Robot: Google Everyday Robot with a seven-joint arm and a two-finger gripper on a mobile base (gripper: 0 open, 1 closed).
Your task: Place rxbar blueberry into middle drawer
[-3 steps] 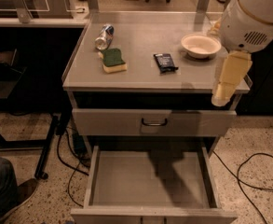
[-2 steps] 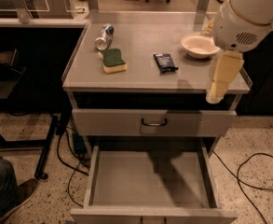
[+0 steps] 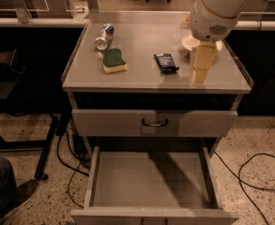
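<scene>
We see a grey metal cabinet whose flat counter (image 3: pixel 141 81) fills the middle of the view, with 2 drawers beneath its front edge. The robot's white arm (image 3: pixel 221 8) comes in from the upper right and hangs over the counter's right side. The middle drawer is pulled fully out toward us, its plain grey floor bare apart from a shadow. Above it the upper drawer (image 3: pixel 127 123) is closed, with a dark curved handle at the centre of its front. The cream gripper (image 3: pixel 199 78) points straight down over the counter's right half, close to the front edge. We cannot tell whether it is open or closed, nor whether its tip touches the surface, and we see nothing held in it. Behind it, near the right edge, a white dish (image 3: pixel 188 42) is partly hidden. A green-and-yellow sponge (image 3: pixel 114 60) lies left of centre, and a silver-and-blue can (image 3: pixel 104 36) lies on its side just behind the sponge, toward the back left corner. The rxbar blueberry (image 3: pixel 165 62), a small dark packet, lies flat near the counter's middle, between the sponge and the gripper and clear of both.
</scene>
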